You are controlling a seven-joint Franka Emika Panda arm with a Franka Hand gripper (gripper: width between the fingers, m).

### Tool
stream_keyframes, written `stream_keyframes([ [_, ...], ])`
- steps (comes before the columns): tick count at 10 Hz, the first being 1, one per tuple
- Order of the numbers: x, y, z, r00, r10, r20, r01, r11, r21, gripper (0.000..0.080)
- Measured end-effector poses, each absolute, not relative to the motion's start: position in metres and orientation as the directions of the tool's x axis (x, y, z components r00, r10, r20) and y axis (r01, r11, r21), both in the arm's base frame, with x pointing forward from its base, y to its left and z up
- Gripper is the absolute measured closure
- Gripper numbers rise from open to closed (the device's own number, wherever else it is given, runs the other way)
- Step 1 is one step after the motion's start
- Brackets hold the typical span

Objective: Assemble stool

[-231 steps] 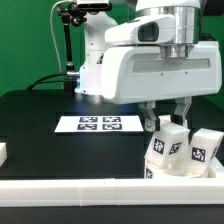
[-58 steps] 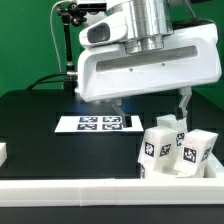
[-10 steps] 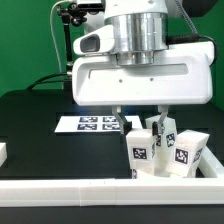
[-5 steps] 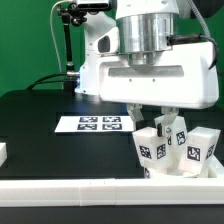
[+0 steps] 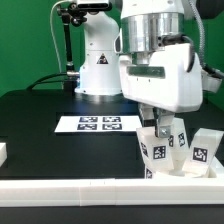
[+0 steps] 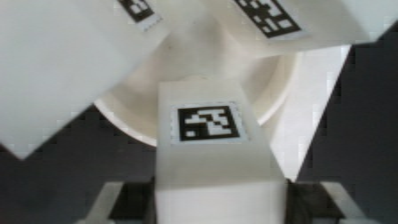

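From my exterior view, the gripper fingers show below the arm's housing, closed on a leg. The legs (image 5: 158, 152) partly cover the round seat (image 6: 178, 85), of which I see a large part in the wrist view. The picture's edge cuts off the right-hand leg (image 5: 203, 153). Tag patterns are too small to read. In the wrist view, the finger pads (image 6: 128, 196) are dark and blurred.

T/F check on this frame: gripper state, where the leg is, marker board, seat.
1. The gripper is shut on a leg. True.
2. The marker board lies flat on the table. True.
3. The held leg sits on the marker board. False: it is over by the other stool parts, toward the exterior view's right.
4. The round seat is missing. False: the wrist view shows it behind the leg.
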State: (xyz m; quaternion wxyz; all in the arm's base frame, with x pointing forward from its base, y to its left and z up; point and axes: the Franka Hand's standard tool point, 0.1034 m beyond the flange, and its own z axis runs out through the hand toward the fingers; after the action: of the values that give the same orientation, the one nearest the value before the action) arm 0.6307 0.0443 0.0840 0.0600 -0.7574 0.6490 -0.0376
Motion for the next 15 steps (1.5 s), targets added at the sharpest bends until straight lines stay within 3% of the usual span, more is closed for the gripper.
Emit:
stream_keyframes([
  [4,0.624,0.042,0.084,-0.092,-0.993,-0.070,-0.989,0.099,-0.106,0.0462],
  [5,0.624,0.041,0.084,-0.078,-0.995,-0.068,-0.991,0.085,-0.107,0.0462],
  [7,0.626,0.038,0.089,-0.027,-0.998,-0.064,-0.992,0.035,-0.118,0.0200],
  [10,0.627,0.024,0.126,0.015,-0.995,-0.094,-0.986,0.001,-0.169,0.0160],
  [15,0.625,0.026,0.119,0.019,-0.996,-0.091,-0.987,-0.004,-0.160,0.0151],
])
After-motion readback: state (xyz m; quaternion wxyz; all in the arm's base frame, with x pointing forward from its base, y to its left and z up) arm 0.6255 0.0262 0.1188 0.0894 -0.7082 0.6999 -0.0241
